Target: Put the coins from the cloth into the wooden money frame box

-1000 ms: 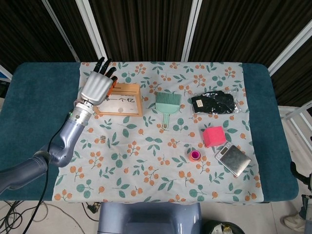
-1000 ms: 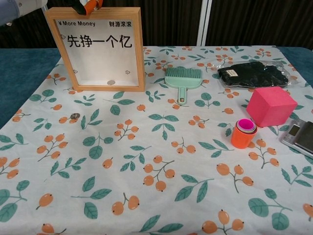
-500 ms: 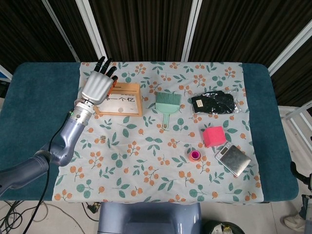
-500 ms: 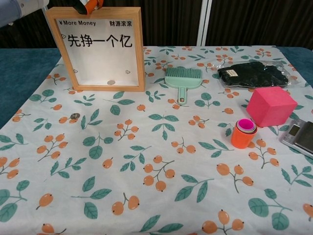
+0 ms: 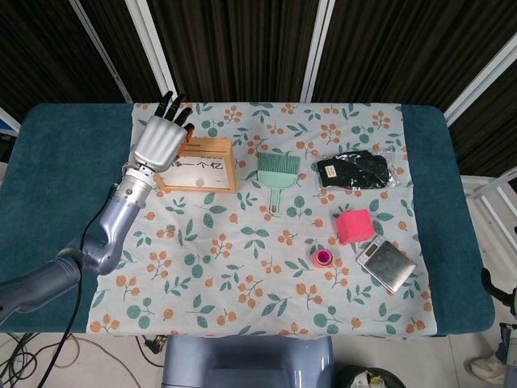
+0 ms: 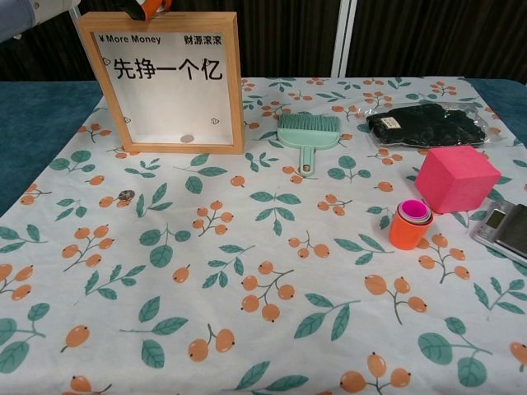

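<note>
The wooden money frame box (image 6: 169, 82) stands upright at the back left of the floral cloth (image 6: 272, 271), also seen from above as the box (image 5: 202, 166). One coin (image 6: 188, 138) lies inside it at the bottom. Another coin (image 6: 125, 195) lies on the cloth in front of the box's left side, showing small in the head view as the coin (image 5: 170, 229). My left hand (image 5: 161, 137) hovers over the box's top left corner with its fingers stretched out and apart, back to the camera. Only one orange fingertip (image 6: 146, 8) shows in the chest view. I see nothing held in it. My right hand just shows at the right edge of the head view.
A mint hand brush (image 6: 307, 132) lies right of the box. Further right are black gloves in a bag (image 6: 426, 125), a pink cube (image 6: 457, 177), a stack of orange cups (image 6: 410, 222) and a small scale (image 6: 504, 229) at the cloth's right edge.
My left hand has drifted slightly left and away over the box top; less of its fingertip shows in the chest view. Both coins lie where they were.
</note>
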Tool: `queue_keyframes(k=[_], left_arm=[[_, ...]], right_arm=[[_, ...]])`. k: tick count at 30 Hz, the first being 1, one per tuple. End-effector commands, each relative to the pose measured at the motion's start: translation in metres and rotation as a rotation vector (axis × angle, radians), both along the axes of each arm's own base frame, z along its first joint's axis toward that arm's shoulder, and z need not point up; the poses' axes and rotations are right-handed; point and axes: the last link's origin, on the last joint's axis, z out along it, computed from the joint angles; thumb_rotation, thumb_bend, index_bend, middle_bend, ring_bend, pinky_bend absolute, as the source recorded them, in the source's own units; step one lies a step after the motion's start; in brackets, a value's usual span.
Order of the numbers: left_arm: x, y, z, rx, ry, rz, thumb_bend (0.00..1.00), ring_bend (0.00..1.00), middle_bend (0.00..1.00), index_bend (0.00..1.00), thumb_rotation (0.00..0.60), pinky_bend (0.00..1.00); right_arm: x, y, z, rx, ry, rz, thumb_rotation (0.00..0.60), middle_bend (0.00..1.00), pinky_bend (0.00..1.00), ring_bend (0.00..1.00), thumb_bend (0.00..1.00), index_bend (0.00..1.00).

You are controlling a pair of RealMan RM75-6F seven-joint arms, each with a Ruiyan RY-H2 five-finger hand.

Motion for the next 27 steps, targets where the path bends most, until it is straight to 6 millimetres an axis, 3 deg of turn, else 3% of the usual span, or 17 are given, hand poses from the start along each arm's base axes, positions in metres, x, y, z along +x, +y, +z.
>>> queue_keyframes(k=[1, 27], left_arm=[[-0.0002, 0.0, -0.0005, -0.004, 0.001, 0.002, 0.43, 0.0, 0.21, 0.55, 0.6, 0.01], [0.0008, 0.0007, 0.0, -0.012, 0.005, 0.006, 0.42, 0.0, 0.2, 0.52, 0.6, 0.01]], right_arm=[[0.0, -0.0001, 0.0, 0.0, -0.001, -0.001, 0.6, 0.03, 0.0, 0.0, 0.39, 0.13], [-0.0001, -0.0004, 0.0004, -0.003, 0.003, -0.01, 0.6, 0.03, 0.0, 0.0, 0.39, 0.13]])
